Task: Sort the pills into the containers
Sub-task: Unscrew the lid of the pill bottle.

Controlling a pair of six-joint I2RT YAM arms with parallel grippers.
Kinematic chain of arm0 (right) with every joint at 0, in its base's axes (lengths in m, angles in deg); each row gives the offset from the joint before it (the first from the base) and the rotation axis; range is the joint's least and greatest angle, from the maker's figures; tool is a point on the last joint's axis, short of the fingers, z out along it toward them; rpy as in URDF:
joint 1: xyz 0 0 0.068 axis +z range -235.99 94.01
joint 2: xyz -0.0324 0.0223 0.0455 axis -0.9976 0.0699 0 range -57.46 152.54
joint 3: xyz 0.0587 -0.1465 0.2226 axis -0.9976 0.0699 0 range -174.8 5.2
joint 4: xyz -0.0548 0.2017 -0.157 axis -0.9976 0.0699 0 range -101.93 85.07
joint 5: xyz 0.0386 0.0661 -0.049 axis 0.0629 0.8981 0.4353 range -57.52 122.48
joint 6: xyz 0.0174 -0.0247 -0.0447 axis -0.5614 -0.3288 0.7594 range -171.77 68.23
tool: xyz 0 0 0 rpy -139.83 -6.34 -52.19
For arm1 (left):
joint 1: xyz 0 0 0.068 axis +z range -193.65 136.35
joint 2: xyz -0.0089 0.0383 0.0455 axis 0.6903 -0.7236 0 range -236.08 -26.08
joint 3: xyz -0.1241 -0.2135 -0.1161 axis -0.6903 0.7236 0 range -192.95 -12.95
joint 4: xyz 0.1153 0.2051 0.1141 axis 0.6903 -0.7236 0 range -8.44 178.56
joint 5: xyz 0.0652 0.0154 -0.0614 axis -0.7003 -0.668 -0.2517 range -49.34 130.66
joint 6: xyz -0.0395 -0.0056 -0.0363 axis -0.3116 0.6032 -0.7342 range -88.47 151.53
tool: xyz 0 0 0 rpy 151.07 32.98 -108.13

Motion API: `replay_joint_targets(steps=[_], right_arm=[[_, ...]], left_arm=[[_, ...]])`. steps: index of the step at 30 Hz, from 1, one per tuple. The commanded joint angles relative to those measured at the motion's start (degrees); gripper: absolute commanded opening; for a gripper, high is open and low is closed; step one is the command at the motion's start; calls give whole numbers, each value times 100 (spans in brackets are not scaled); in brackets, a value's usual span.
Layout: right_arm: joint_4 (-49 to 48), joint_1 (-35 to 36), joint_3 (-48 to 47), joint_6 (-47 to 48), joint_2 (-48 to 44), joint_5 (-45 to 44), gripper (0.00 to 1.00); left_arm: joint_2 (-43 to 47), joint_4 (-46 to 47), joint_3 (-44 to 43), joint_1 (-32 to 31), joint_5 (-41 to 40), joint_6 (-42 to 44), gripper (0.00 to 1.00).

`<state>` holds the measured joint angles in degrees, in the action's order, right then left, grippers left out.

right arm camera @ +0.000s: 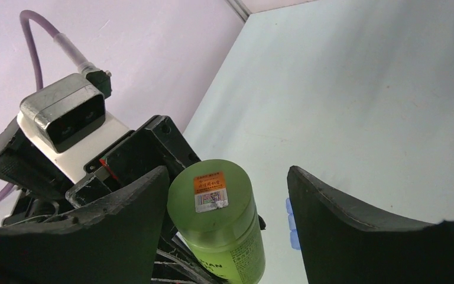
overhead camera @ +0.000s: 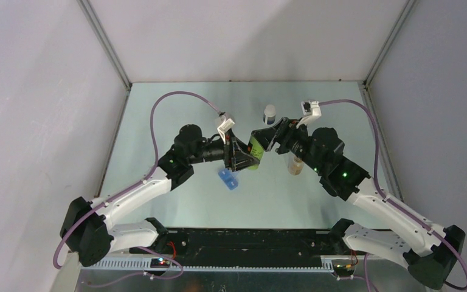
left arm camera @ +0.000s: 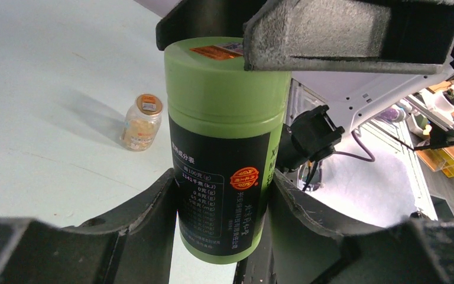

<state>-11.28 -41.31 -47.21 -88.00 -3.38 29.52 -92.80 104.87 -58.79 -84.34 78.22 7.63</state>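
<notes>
Pale bench (overhead camera: 158,121), grey walls (overhead camera: 36,91). Your left gripper (left arm camera: 221,180) clamps the green bottle (left arm camera: 224,136) by its body above mid-bench; its long axis runs toward your right gripper (right arm camera: 226,174), jaws open astride the lid (right arm camera: 210,189), not yet closed

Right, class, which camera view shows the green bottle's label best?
The left wrist view: the green bottle fills the frame, label facing the camera, held in the left hand. The right wrist view shows mainly its lid, between the fingers of the open right hand. The top external view shows only a small green patch.
</notes>
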Motion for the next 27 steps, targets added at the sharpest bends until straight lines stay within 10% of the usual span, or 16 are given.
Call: replay_joint_targets(steps=[1, 11, 19, 27], right_arm=[[137, 91, -202, 69, 44, -164, 78], [560, 100, -605, 516, 299, 399, 85], [665, 82, -705, 684, 258, 438, 46], [745, -436, -696, 1191, 182, 1944, 36]], left_arm=[[44, 239, -131, 13, -270, 84, 0], [-85, -220, -340, 14, -259, 261, 0], [-121, -364, -405, 8, -164, 356, 0], [-61, -324, -392, 10, -26, 309, 0]])
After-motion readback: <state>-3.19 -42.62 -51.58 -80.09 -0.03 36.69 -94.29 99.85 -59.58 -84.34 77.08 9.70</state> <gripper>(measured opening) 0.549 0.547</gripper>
